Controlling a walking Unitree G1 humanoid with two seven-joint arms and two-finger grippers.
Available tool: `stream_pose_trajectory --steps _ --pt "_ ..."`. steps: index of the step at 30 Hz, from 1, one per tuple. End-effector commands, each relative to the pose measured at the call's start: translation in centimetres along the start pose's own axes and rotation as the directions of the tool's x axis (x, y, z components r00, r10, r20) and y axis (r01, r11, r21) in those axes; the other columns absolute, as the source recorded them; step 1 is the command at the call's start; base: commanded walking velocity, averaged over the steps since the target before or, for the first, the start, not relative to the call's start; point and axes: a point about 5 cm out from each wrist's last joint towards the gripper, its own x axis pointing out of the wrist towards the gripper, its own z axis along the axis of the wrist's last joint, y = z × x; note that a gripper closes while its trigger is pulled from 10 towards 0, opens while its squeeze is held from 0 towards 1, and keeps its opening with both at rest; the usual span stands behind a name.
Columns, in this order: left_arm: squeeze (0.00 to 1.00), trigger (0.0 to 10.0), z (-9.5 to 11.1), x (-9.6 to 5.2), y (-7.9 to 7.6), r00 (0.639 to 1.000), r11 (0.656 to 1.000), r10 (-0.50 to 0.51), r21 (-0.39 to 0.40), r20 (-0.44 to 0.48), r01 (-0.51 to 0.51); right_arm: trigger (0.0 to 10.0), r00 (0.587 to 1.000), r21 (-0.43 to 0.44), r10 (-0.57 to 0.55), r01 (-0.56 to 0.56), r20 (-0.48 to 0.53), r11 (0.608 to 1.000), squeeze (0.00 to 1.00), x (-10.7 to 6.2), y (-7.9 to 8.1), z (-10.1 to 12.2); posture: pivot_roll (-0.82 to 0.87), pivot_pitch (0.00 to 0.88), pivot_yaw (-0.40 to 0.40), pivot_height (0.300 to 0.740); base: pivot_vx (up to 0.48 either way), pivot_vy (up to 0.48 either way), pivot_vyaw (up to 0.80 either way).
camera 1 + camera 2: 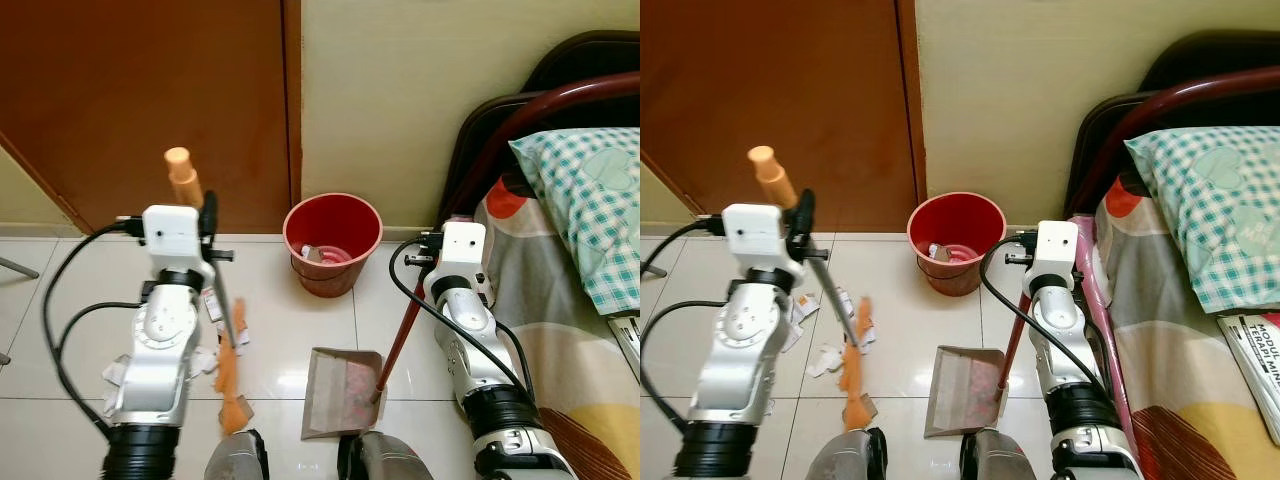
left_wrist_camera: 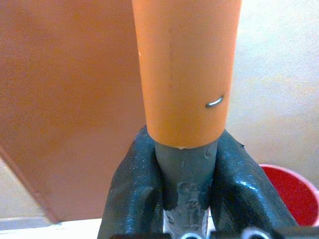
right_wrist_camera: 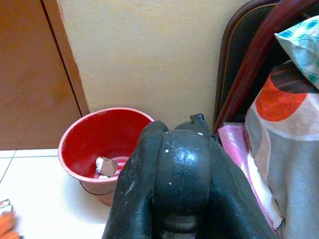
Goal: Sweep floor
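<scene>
An orange-topped broom slants down on a grey shaft to its orange brush on the tiles. My left gripper is shut on the shaft just below the orange grip, raised in front of the door. A grey dustpan rests on the floor by my feet, with pinkish bits inside. Its red handle rises to my right gripper, which is shut on the handle's black top. Torn paper scraps lie on the tiles left of the brush.
A red bin holding some scraps stands against the wall ahead, beyond the dustpan. A brown door fills the back left. A bed with a checked pillow and dark red frame runs close along my right.
</scene>
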Motion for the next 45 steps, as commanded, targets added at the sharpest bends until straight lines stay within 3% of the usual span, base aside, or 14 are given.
stream_pose_trajectory --steps 1,9,16,17,23,26,33,39,42,45 --pt "0.00 10.0 -0.2 -0.4 1.3 1.000 0.998 0.024 0.051 -0.004 -0.024 10.0 1.000 0.000 -0.002 0.002 -0.004 1.000 0.00 0.1 0.0 0.0 0.01 0.161 -0.025 0.740 0.000 0.000 0.00" --pt "0.00 10.0 -0.7 -1.4 2.0 1.000 0.995 -0.011 0.102 -0.025 0.013 10.0 1.000 -0.002 0.001 -0.001 -0.002 1.000 0.00 0.3 -0.1 -0.1 0.02 0.156 -0.033 0.740 0.000 0.000 0.00" --pt "0.00 10.0 -0.7 -3.2 0.2 0.989 0.979 -0.149 0.141 -0.019 0.150 10.0 1.000 -0.002 -0.001 0.001 0.004 1.000 0.00 0.3 -0.2 0.0 0.02 0.155 -0.034 0.740 0.000 0.000 0.00" --pt "0.00 10.0 -0.5 -3.8 -0.9 0.977 0.969 -0.214 0.120 -0.015 0.214 10.0 1.000 -0.004 -0.001 0.001 0.008 1.000 0.00 0.3 -0.2 0.0 0.02 0.152 -0.035 0.740 0.000 0.000 0.00" --pt "0.00 10.0 -0.7 -4.4 -2.7 0.971 0.969 -0.238 0.068 -0.019 0.239 10.0 1.000 -0.008 -0.001 0.001 0.010 1.000 0.00 0.3 -0.2 0.1 0.02 0.151 -0.037 0.740 0.000 0.000 0.00" --pt "0.00 10.0 -0.7 -4.3 -3.5 0.972 0.972 -0.232 0.041 -0.018 0.233 10.0 1.000 -0.010 -0.001 0.001 0.010 1.000 0.00 0.4 -0.2 0.1 0.02 0.151 -0.037 0.740 0.000 0.000 0.00" --pt "0.00 10.0 -0.4 -2.7 -5.6 0.989 0.987 -0.148 -0.073 -0.014 0.146 10.0 1.000 -0.015 -0.001 0.001 0.006 1.000 0.00 0.4 -0.1 0.0 0.00 0.152 -0.038 0.740 0.000 0.000 0.00" --pt "0.00 10.0 0.5 -1.4 -6.4 0.991 0.985 -0.133 -0.106 0.018 0.134 10.0 1.000 -0.017 0.000 0.000 0.008 1.000 0.00 0.4 0.0 0.0 0.00 0.153 -0.035 0.740 0.000 0.000 0.00" --pt "0.00 10.0 0.8 -1.0 -6.9 0.988 0.977 -0.153 -0.143 0.025 0.155 10.0 1.000 -0.012 -0.002 0.002 0.006 1.000 0.00 0.4 -0.1 0.0 0.00 0.155 -0.031 0.740 0.000 0.000 0.00" --pt "0.00 10.0 1.0 -1.0 -7.8 0.971 0.945 -0.239 -0.225 0.025 0.238 10.0 1.000 -0.011 -0.002 0.002 0.005 1.000 0.00 0.4 0.0 0.0 0.00 0.156 -0.028 0.740 0.000 0.000 0.00"
